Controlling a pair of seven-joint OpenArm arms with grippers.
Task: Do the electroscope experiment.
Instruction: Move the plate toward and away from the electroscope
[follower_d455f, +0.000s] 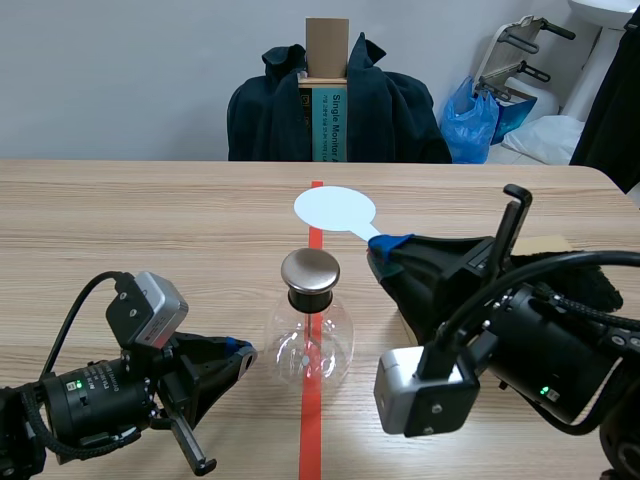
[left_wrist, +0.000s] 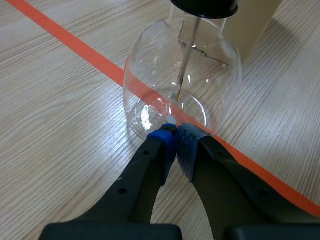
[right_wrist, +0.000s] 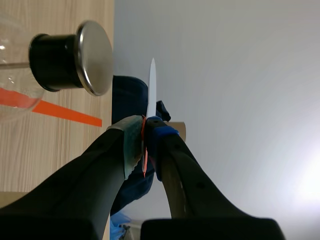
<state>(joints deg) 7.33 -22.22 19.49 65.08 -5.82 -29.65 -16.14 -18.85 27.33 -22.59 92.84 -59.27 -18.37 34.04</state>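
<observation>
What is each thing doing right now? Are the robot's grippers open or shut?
Flask: upright, stopper in.
Paddle: pinched in the right gripper.
Left gripper: shut, empty, tips just left of the flask's bulb.
Right gripper: shut on the paddle.

Light-wood table (follower_d455f: 150, 210), grain running side to side. Glass flask (follower_d455f: 309, 345) w/ black stopper & metal cap stood upright on it, right on the orange-red tape line (follower_d455f: 312, 440), which ran under the flask & on toward the far edge. Tan cardboard piece (follower_d455f: 545, 243) lay to the flask's right, further back, partly hidden.
</observation>
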